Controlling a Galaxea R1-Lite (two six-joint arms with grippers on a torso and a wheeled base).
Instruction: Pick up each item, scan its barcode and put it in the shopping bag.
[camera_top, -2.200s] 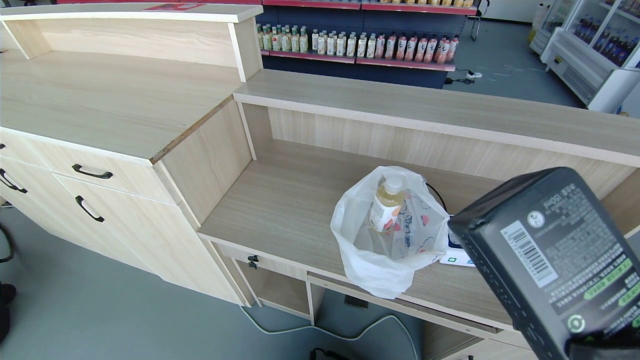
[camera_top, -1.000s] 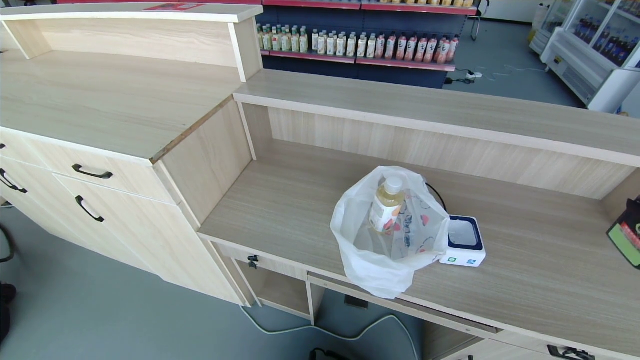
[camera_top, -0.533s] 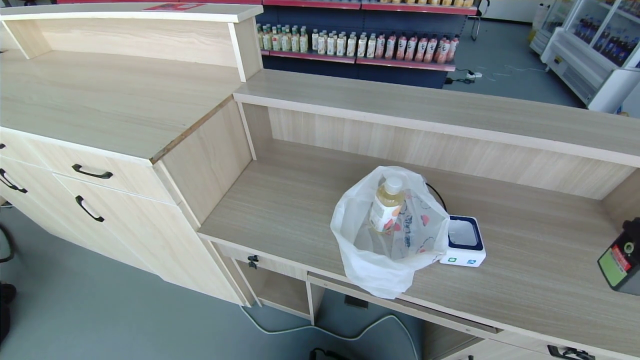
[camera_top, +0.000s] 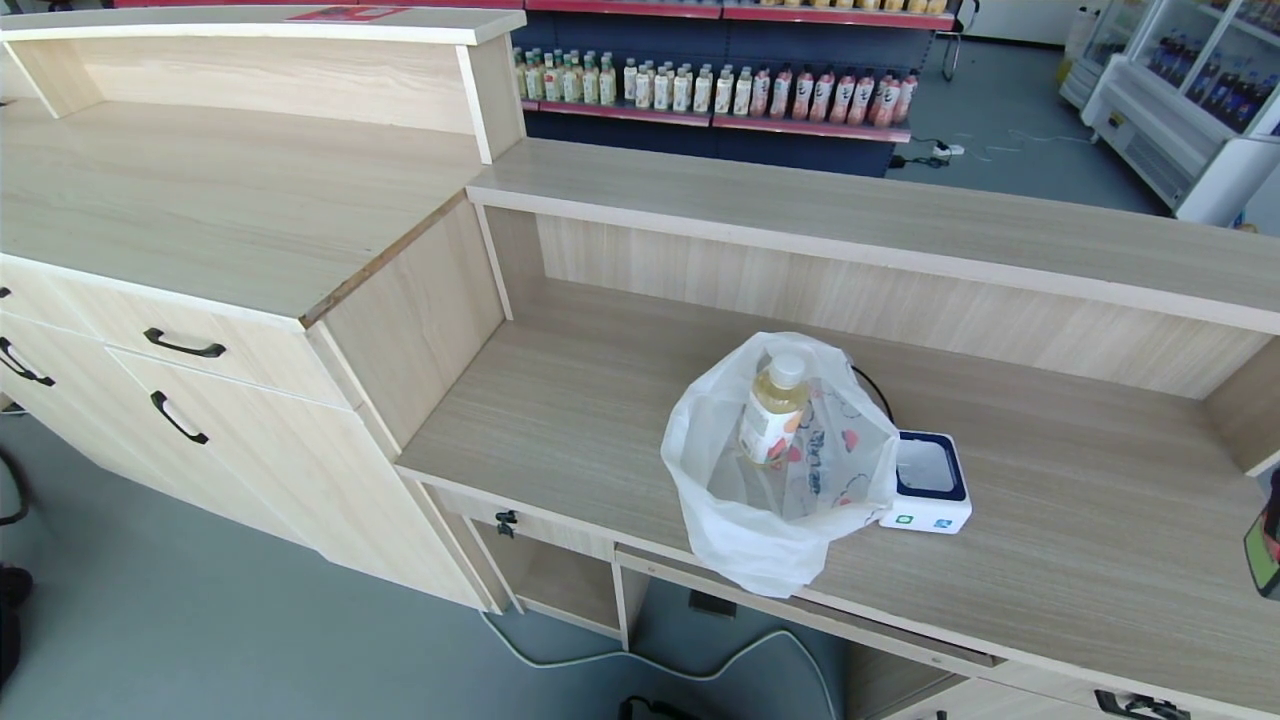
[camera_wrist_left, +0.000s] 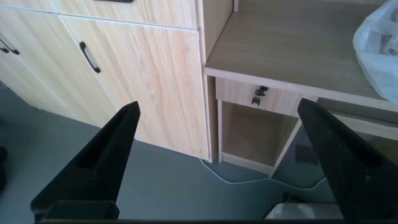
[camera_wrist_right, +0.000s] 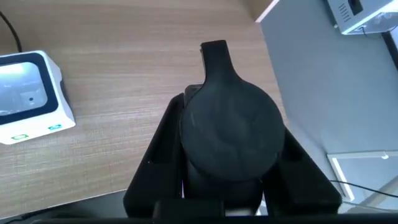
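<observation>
Mid-frame on counter (camera_top: 1050, 520), shopping bag (camera_top: 780, 500) stands open, bottle (camera_top: 772, 405) upright inside. At head view's right edge, dark container (camera_wrist_right: 229, 118) clamped in right gripper (camera_wrist_right: 230, 134). It looks rigid, slick and fairly heavy, so flat flanks grip best. Just right of bag, scanner (camera_top: 930, 482). The left gripper (camera_wrist_left: 217, 106) is spread, empty. Earlier the container filled lower right, barcode to camera; since swung out to the edge.

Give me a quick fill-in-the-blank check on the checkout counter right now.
1. Inside the shopping bag stands a ____ with a white cap.
2. The scanner sits on the counter at the bag's ____ side.
3. The left gripper is ____.
4. The right gripper is ____ on the black item.
Missing words: bottle; right; open; shut.
</observation>
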